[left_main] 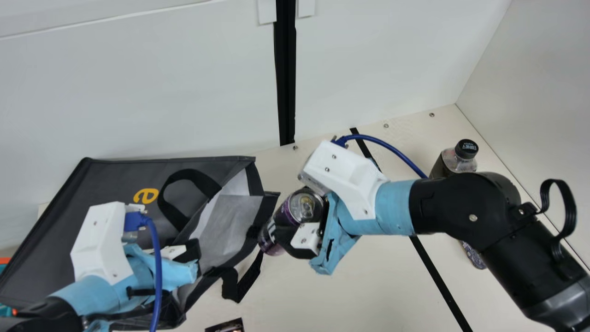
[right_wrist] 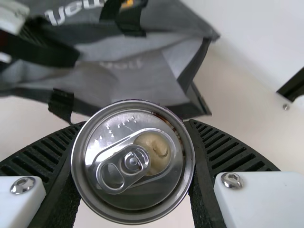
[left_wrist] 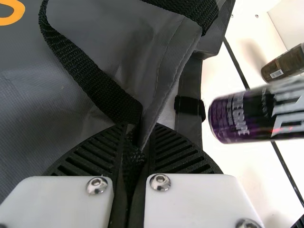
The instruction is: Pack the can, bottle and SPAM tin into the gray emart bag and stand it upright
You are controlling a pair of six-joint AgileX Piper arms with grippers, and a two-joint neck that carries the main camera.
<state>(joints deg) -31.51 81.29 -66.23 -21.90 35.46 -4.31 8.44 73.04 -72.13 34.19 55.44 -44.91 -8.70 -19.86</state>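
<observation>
The gray bag lies on its side, its mouth open toward the right. My left gripper is at the mouth's edge; in the left wrist view the left gripper is shut on the bag's rim and strap. Just outside the mouth, my right gripper holds the purple-black can tilted. In the right wrist view the can's top sits between the fingers of the right gripper. The bottle stands at the right, partly behind the right arm.
A dark printed item, cut off by the main view's bottom edge, lies in front of the bag; I cannot tell if it is the tin. White walls stand behind and at the right. Something teal and orange shows at the far left.
</observation>
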